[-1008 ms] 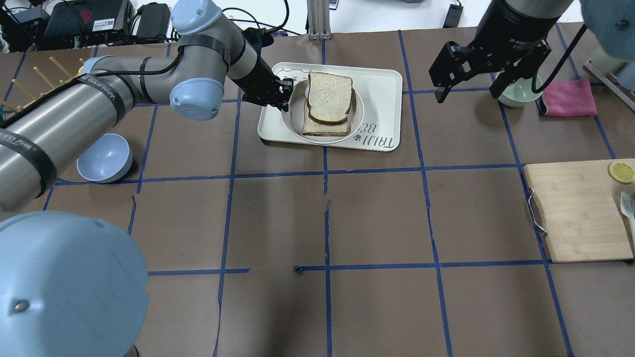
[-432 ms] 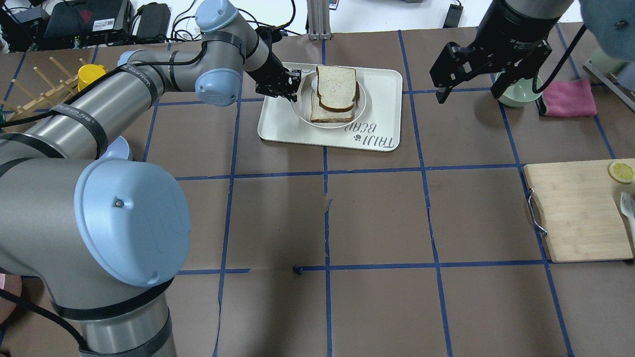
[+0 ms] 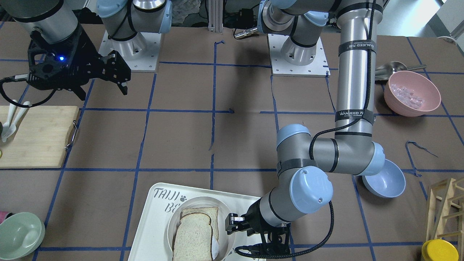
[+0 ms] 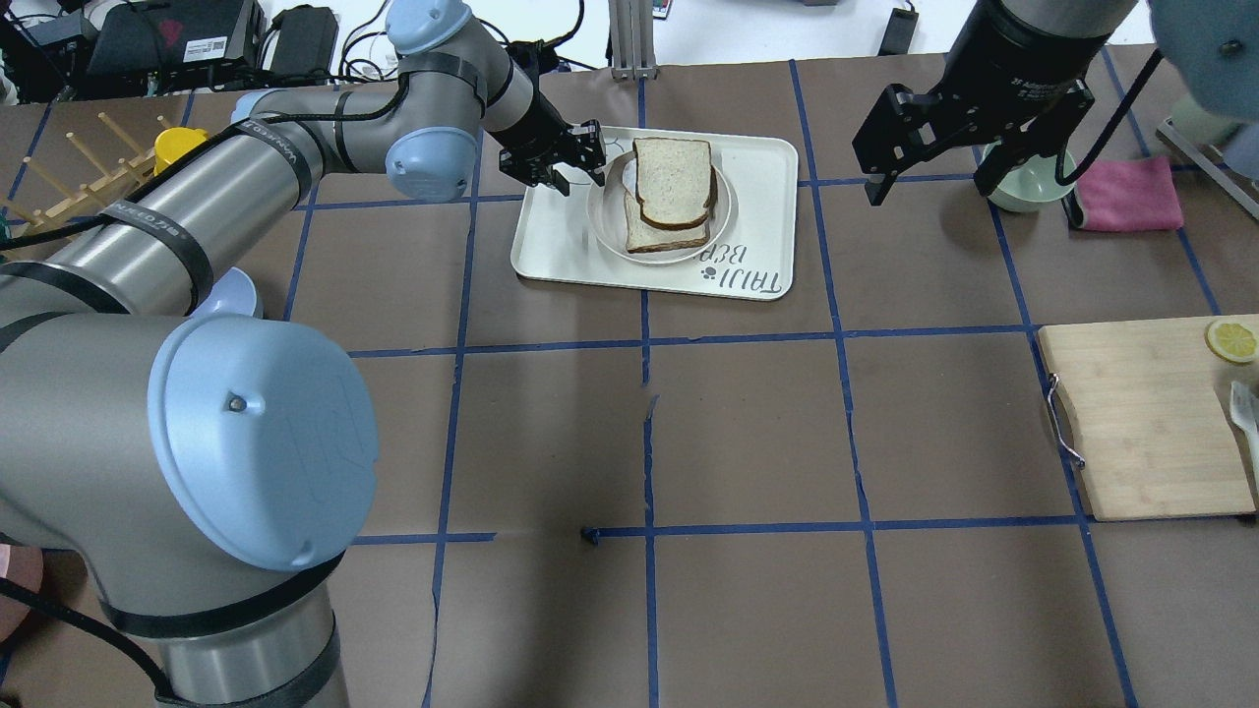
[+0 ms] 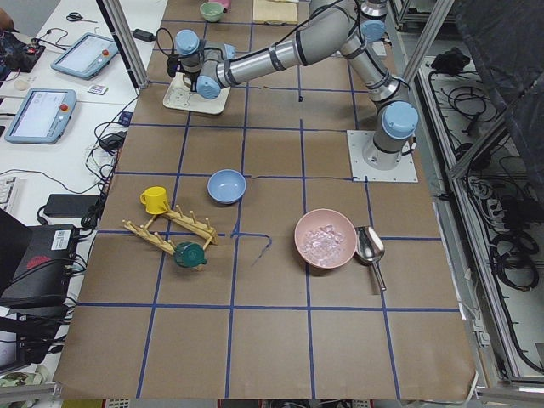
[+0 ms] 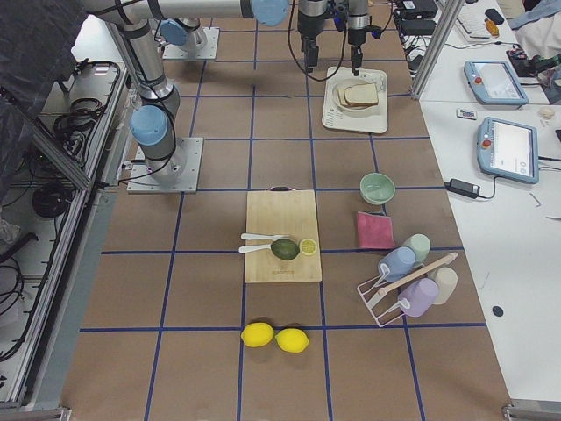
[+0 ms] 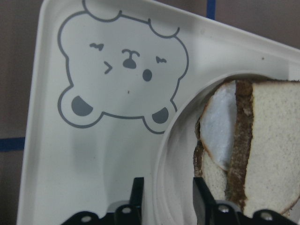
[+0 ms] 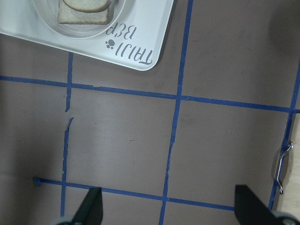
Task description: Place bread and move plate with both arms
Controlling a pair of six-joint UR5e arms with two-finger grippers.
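The bread [image 4: 674, 180], pale and speckled with a dark crust, lies on top of a squarer slice [image 4: 669, 236] on the cream plate [image 4: 605, 208]. The plate rests on the bear-printed tray [image 4: 556, 251]. My left gripper [image 4: 580, 177] is at the plate's left rim. In the left wrist view its fingers [image 7: 137, 192] stand on either side of the rim [image 7: 166, 159] with small gaps, open. The bread [image 7: 276, 140] shows there above a white layer. My right gripper [image 4: 927, 187] hangs open and empty, to the right of the tray and above the table.
A green bowl [image 4: 1023, 182] and a pink cloth [image 4: 1126, 192] lie at the far right. A cutting board [image 4: 1141, 423] with a lemon slice [image 4: 1231, 340] is at the right edge. A blue bowl [image 4: 231, 290], a wooden rack [image 4: 79, 167] and a yellow cup [image 4: 177, 146] are at the left.
My left gripper moved the plate with the bread toward the tray's far side and down onto it. Its fingers have parted at the rim. The right arm has not moved.
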